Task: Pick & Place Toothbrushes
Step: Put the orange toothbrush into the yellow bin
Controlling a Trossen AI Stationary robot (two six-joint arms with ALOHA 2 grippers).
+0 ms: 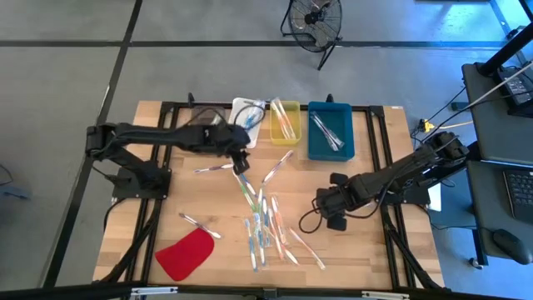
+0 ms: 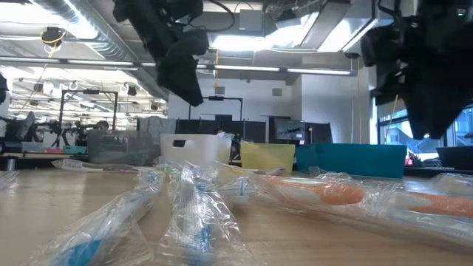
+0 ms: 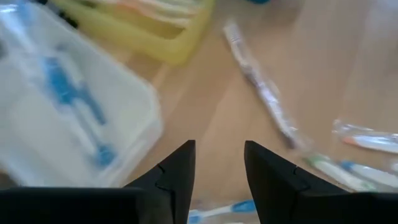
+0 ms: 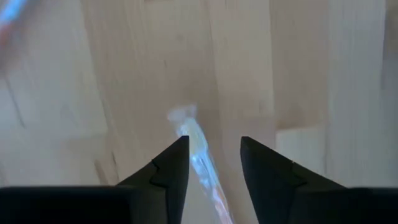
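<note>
Wooden surface (image 1: 166, 212) in front of you carries the toothbrushes (image 1: 262, 221), wrapped in clear film and scattered across its middle, with more lying in the white bin (image 1: 247, 111), yellow bin (image 1: 285, 122) and blue bin (image 1: 331, 129) along the far edge. Your left gripper (image 3: 219, 163) hangs just beside the white bin, fingers parted, holding nothing. Your right gripper (image 4: 214, 162) hovers, fingers apart and empty, over one wrapped toothbrush (image 4: 198, 152).

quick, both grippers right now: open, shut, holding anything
left gripper: open, empty, above the table by the white bin.
right gripper: open, nothing gripped, a wrapped toothbrush lies below its fingers.
</note>
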